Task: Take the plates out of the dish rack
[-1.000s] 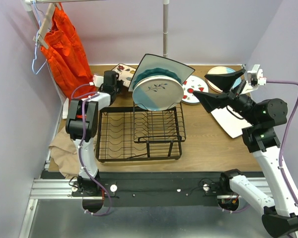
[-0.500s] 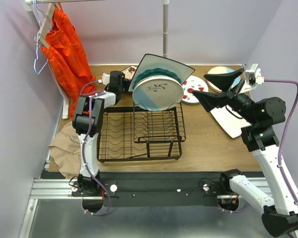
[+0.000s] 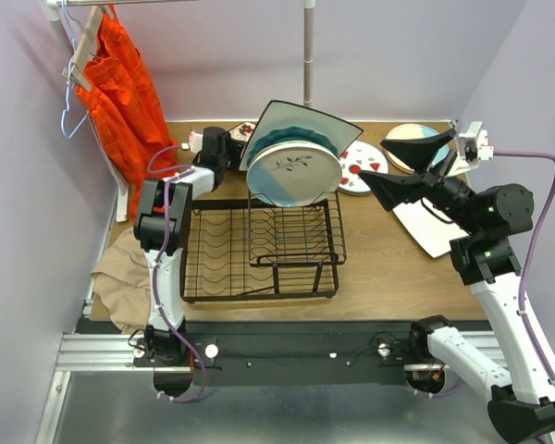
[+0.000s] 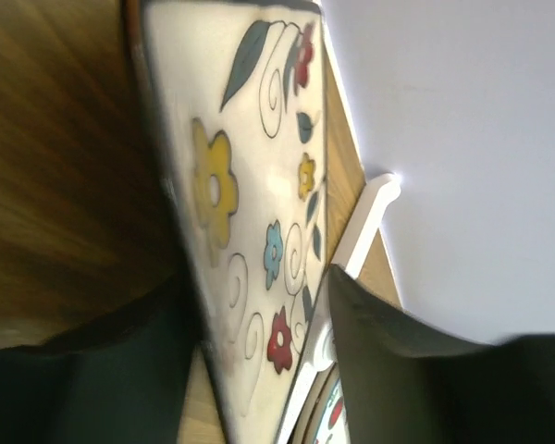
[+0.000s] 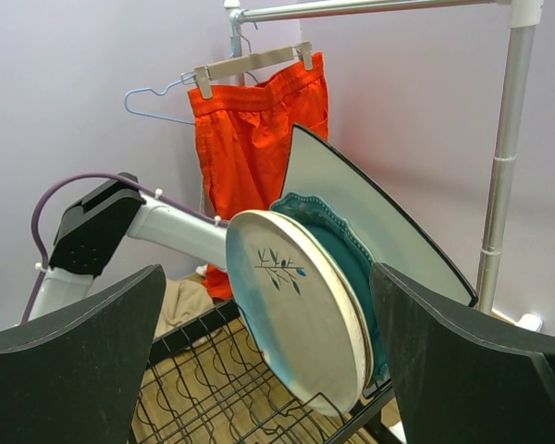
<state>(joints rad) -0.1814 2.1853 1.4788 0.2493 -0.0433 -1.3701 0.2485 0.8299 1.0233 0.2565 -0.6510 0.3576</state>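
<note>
Left gripper (image 4: 259, 277): at the far edge of the table, behind the dish rack's (image 3: 259, 294) left corner; fingers parted, not clenched.
Flower-print plate (image 4: 250, 213): square, lies between the left fingers; whether either finger touches it, cannot tell.
Right gripper (image 3: 372, 157): raised just right of the rack, fingers spread wide, holding nothing.
Rack load: four plates leaning in the upper tier: sprig plate (image 5: 296, 314) in front, second cream plate and teal scalloped plate (image 5: 347, 245) behind it, large square plate (image 5: 379, 213) at the back.
Table, right of rack: red-fruit plate (image 3: 356, 166), round cream plate (image 3: 412, 143), white square plate (image 3: 425, 227).
</note>
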